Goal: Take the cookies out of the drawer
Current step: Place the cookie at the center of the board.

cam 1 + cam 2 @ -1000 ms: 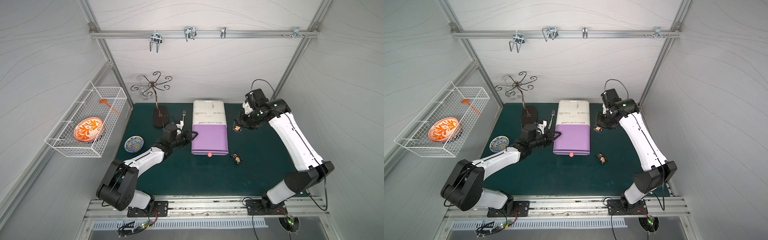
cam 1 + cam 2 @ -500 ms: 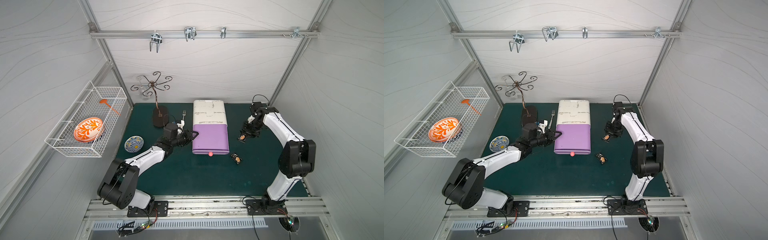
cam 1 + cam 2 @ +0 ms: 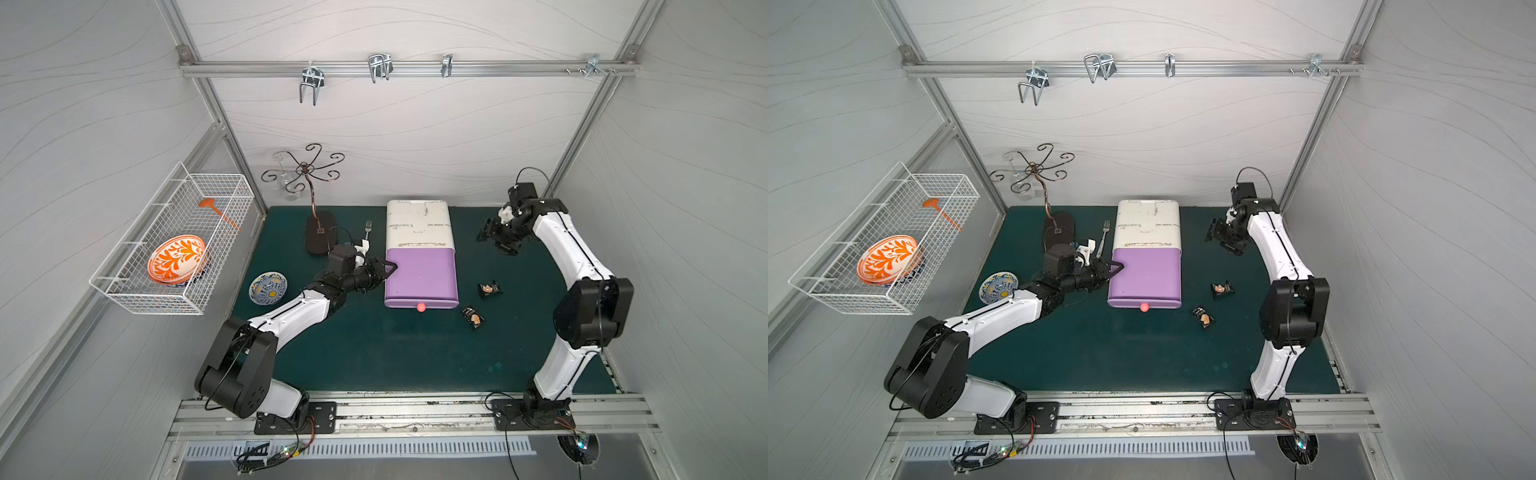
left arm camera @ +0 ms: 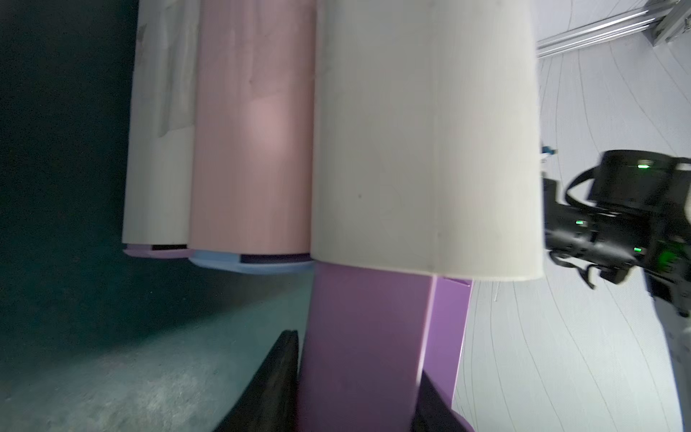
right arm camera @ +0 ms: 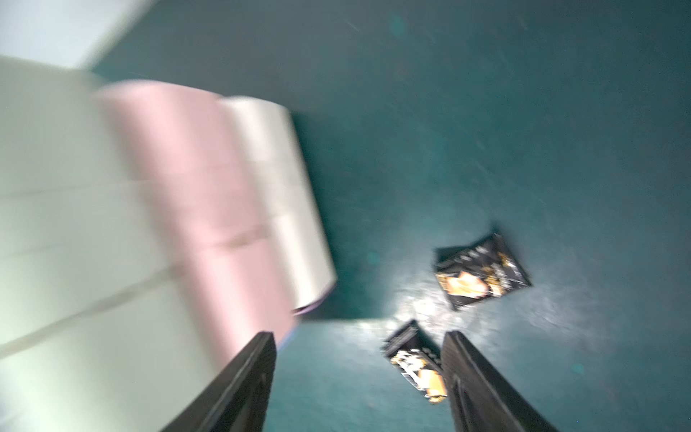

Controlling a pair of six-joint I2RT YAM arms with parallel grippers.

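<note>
The purple drawer (image 3: 419,274) (image 3: 1144,278) stands pulled out of the white cabinet (image 3: 417,224), and its inside shows plain purple. My left gripper (image 3: 388,268) (image 4: 359,374) is shut on the drawer's left side wall (image 4: 366,336). Two black cookies lie on the green mat right of the drawer, one (image 3: 488,289) (image 5: 480,275) farther back, one (image 3: 473,318) (image 5: 417,368) nearer the front. My right gripper (image 3: 488,237) (image 5: 359,344) hangs open and empty above the mat, right of the cabinet and behind the cookies.
A silver fork (image 3: 367,230) and a black stand base (image 3: 319,232) lie left of the cabinet. A small blue-yellow dish (image 3: 269,288) sits by my left arm. A wire basket (image 3: 174,249) with an orange plate hangs on the left wall.
My right gripper carried a cookie down to the mat right of the drawer, opened and let it go, then rose back toward the rear. The left gripper stayed on the drawer.
</note>
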